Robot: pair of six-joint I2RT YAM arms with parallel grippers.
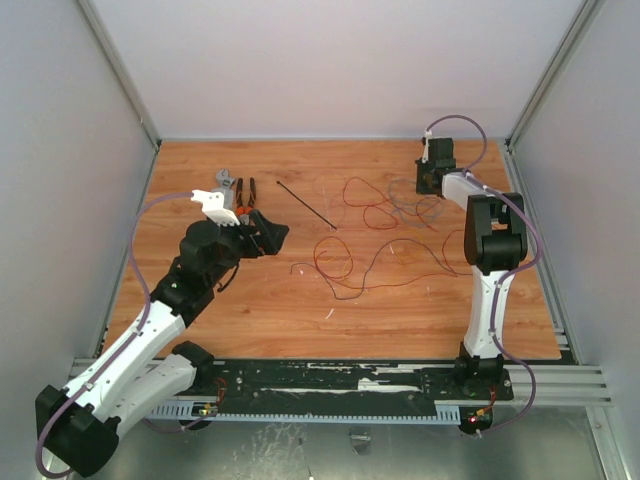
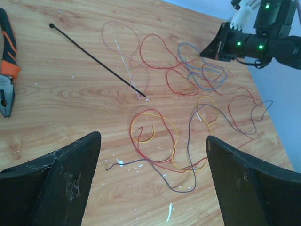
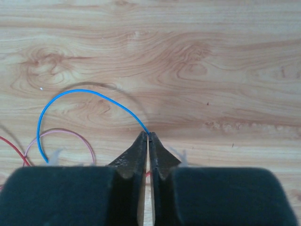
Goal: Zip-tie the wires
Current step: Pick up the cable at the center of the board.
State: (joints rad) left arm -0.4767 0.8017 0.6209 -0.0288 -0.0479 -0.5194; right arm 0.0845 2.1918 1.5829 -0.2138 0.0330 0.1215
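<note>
The wires point(image 1: 383, 222) lie in a loose spread of thin red, maroon, purple and yellow loops point(image 2: 195, 77) across the middle and back right of the wooden table. Left of them the zip tie point(image 1: 307, 205) lies flat, a thin dark strip point(image 2: 98, 60) with its head at the far end. My left gripper point(image 1: 272, 236) hovers open point(image 2: 153, 137) over the near-left loops, with nothing between its fingers. At the back right, low over the table, my right gripper point(image 1: 430, 180) is shut point(image 3: 148, 135), its tips pinching the end of a blue wire point(image 3: 75, 91).
Orange-handled pliers point(image 1: 247, 195) and a grey wrench point(image 1: 226, 182) lie at the back left, beside my left arm; the pliers point(image 2: 7, 61) also show in the left wrist view. A pink wire loop point(image 3: 61, 131) lies left of my right fingers. Grey walls enclose the table on three sides.
</note>
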